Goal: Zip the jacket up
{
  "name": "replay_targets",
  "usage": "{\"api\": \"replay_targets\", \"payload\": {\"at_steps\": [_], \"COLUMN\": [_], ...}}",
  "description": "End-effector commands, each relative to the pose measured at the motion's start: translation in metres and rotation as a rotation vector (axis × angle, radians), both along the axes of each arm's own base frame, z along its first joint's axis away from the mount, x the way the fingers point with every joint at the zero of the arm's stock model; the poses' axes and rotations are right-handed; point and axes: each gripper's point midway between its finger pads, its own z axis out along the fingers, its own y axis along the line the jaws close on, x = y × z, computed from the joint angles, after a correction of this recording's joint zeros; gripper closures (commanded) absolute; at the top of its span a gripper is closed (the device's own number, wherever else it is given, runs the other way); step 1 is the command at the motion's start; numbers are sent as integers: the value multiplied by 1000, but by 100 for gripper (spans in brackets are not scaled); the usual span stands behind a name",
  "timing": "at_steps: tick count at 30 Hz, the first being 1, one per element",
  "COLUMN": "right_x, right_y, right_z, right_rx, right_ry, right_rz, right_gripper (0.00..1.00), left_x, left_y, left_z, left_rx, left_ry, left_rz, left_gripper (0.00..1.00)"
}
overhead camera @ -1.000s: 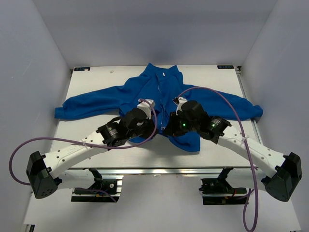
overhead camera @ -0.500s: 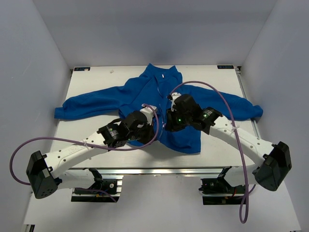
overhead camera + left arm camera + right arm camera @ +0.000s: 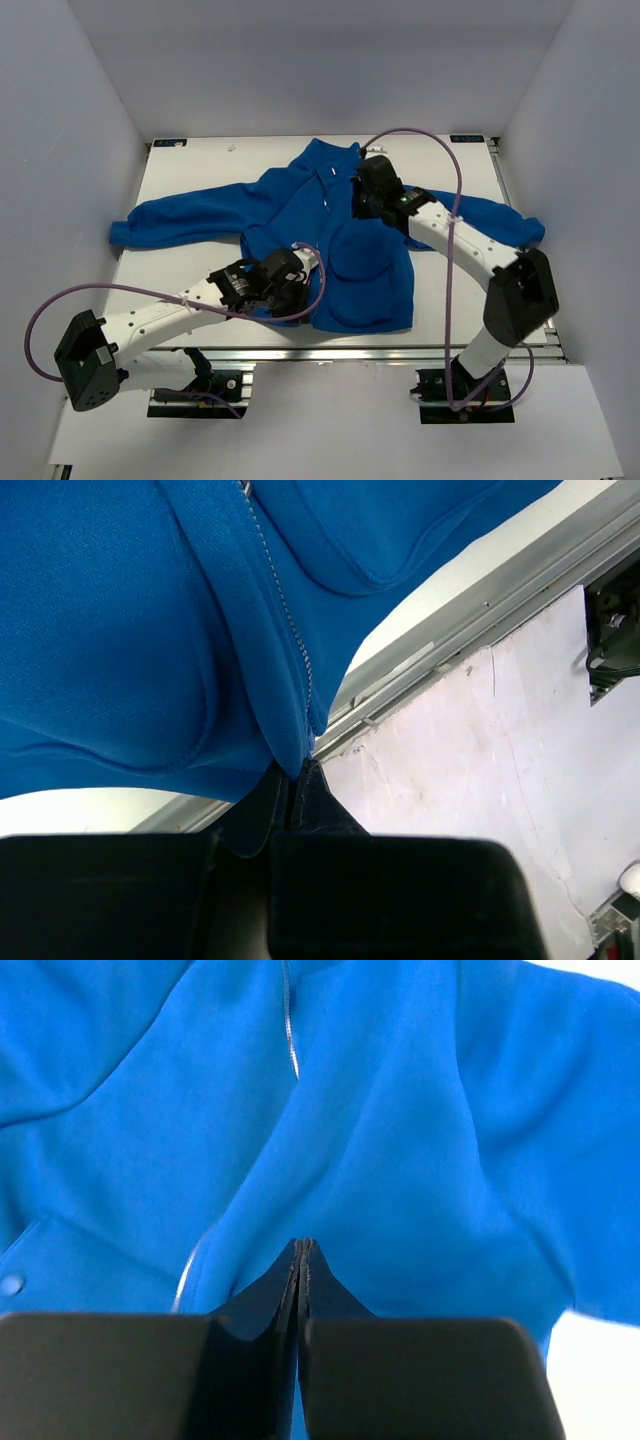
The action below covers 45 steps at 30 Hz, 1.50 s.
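Note:
The royal-blue jacket (image 3: 280, 195) lies face up on the white table (image 3: 200, 165) with its sleeves spread left and right. Its light zipper (image 3: 330, 190) runs down from the collar. My left gripper (image 3: 305, 283) is shut on the jacket's bottom hem at the foot of the zipper (image 3: 285, 620), as its wrist view (image 3: 298, 770) shows. My right gripper (image 3: 358, 200) is over the upper chest near the collar. In its wrist view it (image 3: 302, 1245) is shut with its tips in the air above the fabric, in line with the zipper (image 3: 290, 1040). Nothing shows between the tips.
The table's front metal rail (image 3: 440, 650) runs close under the hem held by my left gripper. Purple cables (image 3: 440, 160) loop over both arms. White walls enclose the table on three sides. The right sleeve (image 3: 510, 225) reaches near the right edge.
My right gripper has moved from the lower front up the zipper line to the upper chest. My left gripper has drawn the hem toward the front edge, and the front now lies longer and flatter.

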Motion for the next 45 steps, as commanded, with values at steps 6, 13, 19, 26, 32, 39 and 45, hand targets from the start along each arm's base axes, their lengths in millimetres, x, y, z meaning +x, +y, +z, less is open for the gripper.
{"api": "replay_targets", "payload": {"at_steps": [6, 13, 19, 26, 32, 39, 45], "right_x": [-71, -140, -157, -147, -124, -138, -153], "right_y": [35, 20, 47, 61, 49, 74, 78], "right_z": [-19, -31, -35, -38, -40, -33, -46], "right_rx": [66, 114, 65, -15, -83, -16, -63], "right_ry": [-64, -71, -136, -181, -207, -255, -228], "right_rz": [640, 794, 816, 668, 473, 601, 708], "right_gripper": [100, 74, 52, 40, 46, 47, 46], "left_x": [-4, 4, 7, 8, 8, 8, 7], "left_y": [-3, -1, -6, -9, -9, -11, -11], "left_z": [7, 29, 51, 61, 66, 62, 59], "left_rx": [-45, -61, -106, -125, -134, -125, -119], "left_ry": [24, -24, -55, -59, -66, -63, -55], "left_rz": [42, 71, 69, 67, 66, 59, 46], "left_gripper": [100, 100, 100, 100, 100, 100, 100]}}
